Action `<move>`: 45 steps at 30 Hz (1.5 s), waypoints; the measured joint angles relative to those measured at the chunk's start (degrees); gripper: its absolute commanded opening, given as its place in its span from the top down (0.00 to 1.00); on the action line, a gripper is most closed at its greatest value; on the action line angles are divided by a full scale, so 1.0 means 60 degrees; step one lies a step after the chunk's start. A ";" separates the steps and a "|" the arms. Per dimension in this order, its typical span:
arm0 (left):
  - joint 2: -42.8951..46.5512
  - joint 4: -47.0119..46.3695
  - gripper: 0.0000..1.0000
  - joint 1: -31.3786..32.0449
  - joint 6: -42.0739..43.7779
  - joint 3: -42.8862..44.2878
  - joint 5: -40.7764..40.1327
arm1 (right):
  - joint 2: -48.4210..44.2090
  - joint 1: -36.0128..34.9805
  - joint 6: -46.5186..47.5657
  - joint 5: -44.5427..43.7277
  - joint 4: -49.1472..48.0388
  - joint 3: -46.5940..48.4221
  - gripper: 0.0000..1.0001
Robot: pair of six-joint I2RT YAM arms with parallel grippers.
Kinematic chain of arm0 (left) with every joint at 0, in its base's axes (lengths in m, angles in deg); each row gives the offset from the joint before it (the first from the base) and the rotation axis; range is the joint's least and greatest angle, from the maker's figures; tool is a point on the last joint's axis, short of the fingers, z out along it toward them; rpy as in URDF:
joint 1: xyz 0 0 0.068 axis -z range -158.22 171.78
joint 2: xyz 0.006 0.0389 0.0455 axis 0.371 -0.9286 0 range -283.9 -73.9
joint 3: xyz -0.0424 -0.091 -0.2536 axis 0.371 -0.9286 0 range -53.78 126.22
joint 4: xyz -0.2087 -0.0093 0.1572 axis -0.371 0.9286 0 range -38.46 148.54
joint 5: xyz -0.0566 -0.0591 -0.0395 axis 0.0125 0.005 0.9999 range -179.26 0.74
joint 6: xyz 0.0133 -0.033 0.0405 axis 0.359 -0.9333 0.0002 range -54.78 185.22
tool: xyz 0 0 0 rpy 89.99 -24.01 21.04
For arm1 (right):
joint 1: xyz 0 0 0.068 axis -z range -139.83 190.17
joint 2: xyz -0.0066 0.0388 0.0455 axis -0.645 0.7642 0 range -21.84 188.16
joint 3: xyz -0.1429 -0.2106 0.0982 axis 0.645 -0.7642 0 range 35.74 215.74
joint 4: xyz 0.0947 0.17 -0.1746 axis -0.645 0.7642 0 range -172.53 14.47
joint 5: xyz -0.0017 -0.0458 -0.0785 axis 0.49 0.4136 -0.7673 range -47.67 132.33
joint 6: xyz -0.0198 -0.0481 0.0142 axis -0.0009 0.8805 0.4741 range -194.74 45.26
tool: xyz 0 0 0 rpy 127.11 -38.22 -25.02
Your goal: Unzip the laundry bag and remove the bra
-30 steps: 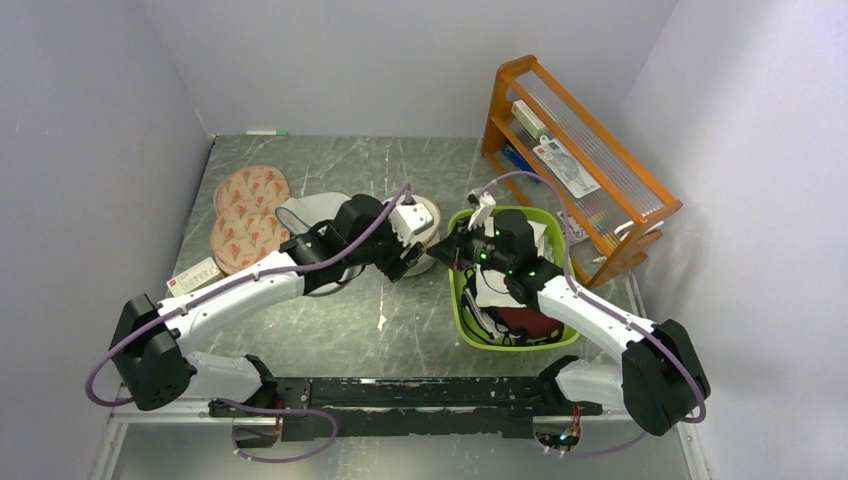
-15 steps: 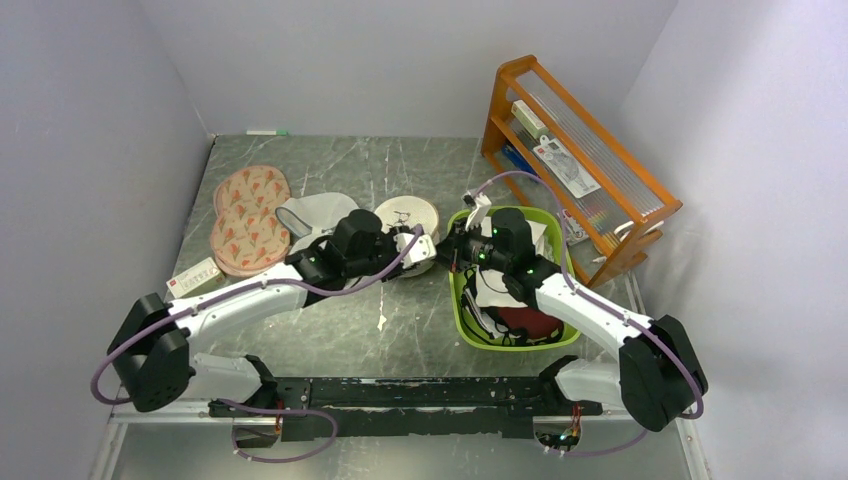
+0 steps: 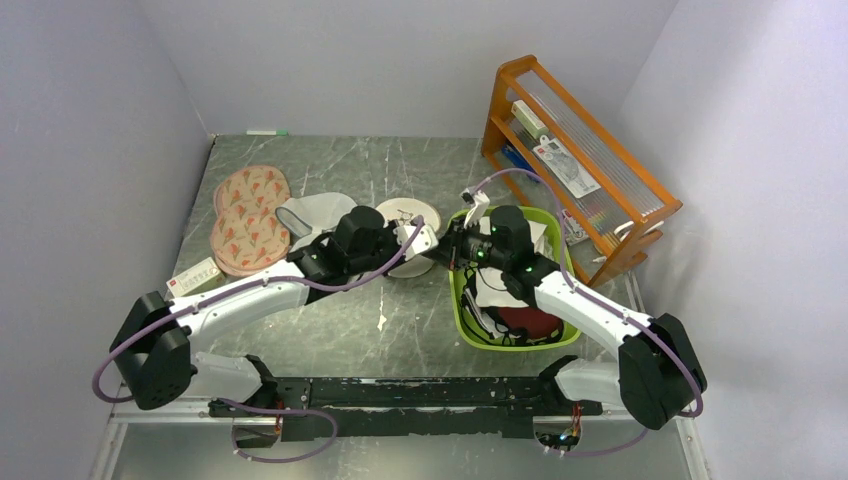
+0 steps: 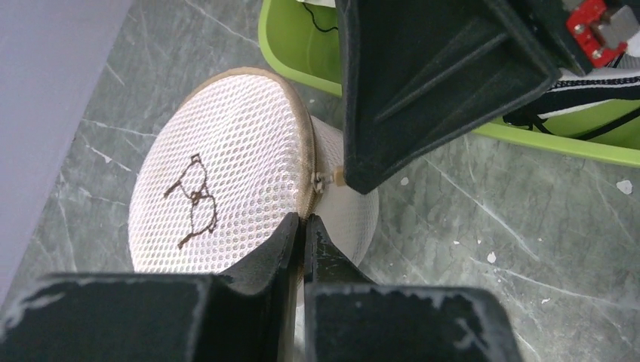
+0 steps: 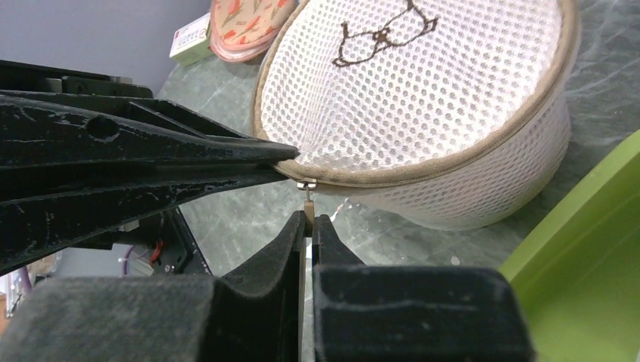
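Observation:
The laundry bag (image 4: 219, 173), round cream mesh with a dark spectacles-like mark (image 4: 192, 200), lies between the two grippers (image 3: 398, 218). My left gripper (image 4: 304, 219) is shut on the tan zip seam at the bag's near right rim (image 5: 283, 154). My right gripper (image 5: 309, 217) is shut on the small zipper pull (image 5: 308, 197) that hangs from that seam, close beside the left fingertips (image 5: 249, 154). In the top view the left gripper (image 3: 428, 243) and right gripper (image 3: 447, 247) meet at the bag's right edge. The bra is hidden.
A green basket (image 3: 458, 300) with white and dark maroon cloth (image 3: 525, 320) stands just right of the bag. An orange wooden rack (image 3: 575, 150) fills the back right. A white mesh bag (image 3: 310, 212), a pink patterned bag (image 3: 248, 215) and a small box (image 3: 193, 277) lie left.
My left gripper has turned a little at the bag's right rim and shut on the zip seam. The right gripper has stayed on the zipper pull.

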 measured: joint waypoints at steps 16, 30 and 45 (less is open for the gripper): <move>0.1031 0.0022 0.70 0.0007 -0.0109 -0.0586 -0.0565 | 0.0153 0.1399 -0.0350 -0.0382 0.0044 -0.0036 1.00; 0.1577 0.0193 0.31 0.0007 -0.0765 -0.0583 0.0568 | 0.0022 0.0860 -0.0386 0.0911 -0.0867 -0.0240 1.00; 0.0718 0.0226 0.66 0.0007 -0.1381 -0.0248 0.0073 | 0.0062 -0.0036 -0.0339 0.0947 -0.1075 -0.0237 1.00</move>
